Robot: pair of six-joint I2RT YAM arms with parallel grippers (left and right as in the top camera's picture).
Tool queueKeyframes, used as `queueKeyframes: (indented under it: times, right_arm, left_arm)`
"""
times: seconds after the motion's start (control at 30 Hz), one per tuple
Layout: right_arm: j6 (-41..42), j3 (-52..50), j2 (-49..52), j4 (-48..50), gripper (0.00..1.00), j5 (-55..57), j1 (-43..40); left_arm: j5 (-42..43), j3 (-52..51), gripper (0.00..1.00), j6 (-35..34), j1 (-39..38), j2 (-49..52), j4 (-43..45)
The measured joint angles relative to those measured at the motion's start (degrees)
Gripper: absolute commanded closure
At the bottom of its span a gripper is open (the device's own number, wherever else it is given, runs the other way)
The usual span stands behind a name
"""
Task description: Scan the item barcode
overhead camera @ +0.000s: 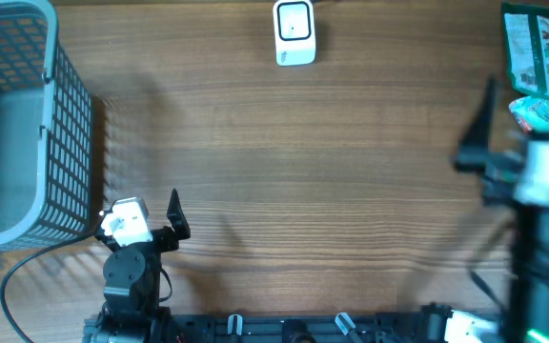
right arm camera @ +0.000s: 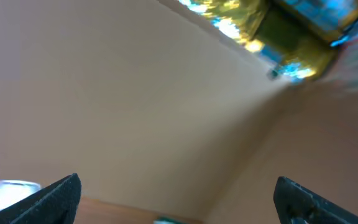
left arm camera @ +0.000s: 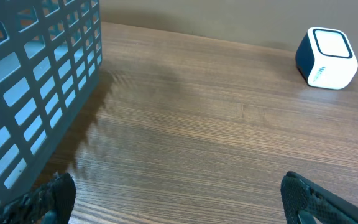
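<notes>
The white barcode scanner [overhead camera: 294, 31] stands at the table's far edge, and shows at the upper right of the left wrist view [left arm camera: 326, 58]. A green printed packet [overhead camera: 538, 52] lies flat at the far right, with a smaller wrapped item [overhead camera: 541, 112] just in front of it. My right gripper [overhead camera: 527, 133] hangs raised and blurred over that corner; its wrist view [right arm camera: 179, 199] shows its jaws open and empty, facing a beige wall. My left gripper [overhead camera: 136, 210] rests near the front left, open and empty over bare wood [left arm camera: 179, 199].
A grey mesh basket [overhead camera: 60, 124] fills the left side, close beside the left gripper [left arm camera: 36, 74]. A black cable [overhead camera: 12, 286] loops at the front left. Wooden tabletop [overhead camera: 294, 171] stretches between the basket and the items.
</notes>
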Motion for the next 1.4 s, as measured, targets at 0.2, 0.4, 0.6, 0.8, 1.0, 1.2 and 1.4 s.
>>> queueKeyframes:
  times: [0.2,0.4,0.6,0.8,1.0,1.2,1.4]
  right_arm:
    - [-4.2,0.0,14.3,-7.0,0.0,-9.7,-25.2]
    - [2.0,0.0,28.9,-13.3,0.0,-18.7,-44.1]
    - [28.9,-0.4,33.8,-47.2,0.0,-35.5,-54.7]
    - [57.3,-0.3,33.6,-67.4,0.0,-60.6,-63.4]
    - [70.2,-0.3,25.0,-74.5,0.0,-69.5,-63.9]
    - [74.2,-0.8,1.4,-79.3,0.0,-73.5,-63.9]
    - [80.0,-16.5,-18.0,-77.5,0.0,-71.3,-63.9]
  left_arm:
    - [0.0,0.0,0.0,0.0,0.0,0.0,0.0]
    - [0.0,0.0,0.0,0.0,0.0,0.0,0.0]
    - [0.0,0.0,0.0,0.0,0.0,0.0,0.0]
    - [0.0,0.0,0.0,0.0,0.0,0.0,0.0]
    - [0.0,0.0,0.0,0.0,0.0,0.0,0.0]
    - [0.0,0.0,0.0,0.0,0.0,0.0,0.0]
    - [0.0,0.0,0.0,0.0,0.0,0.0,0.0]
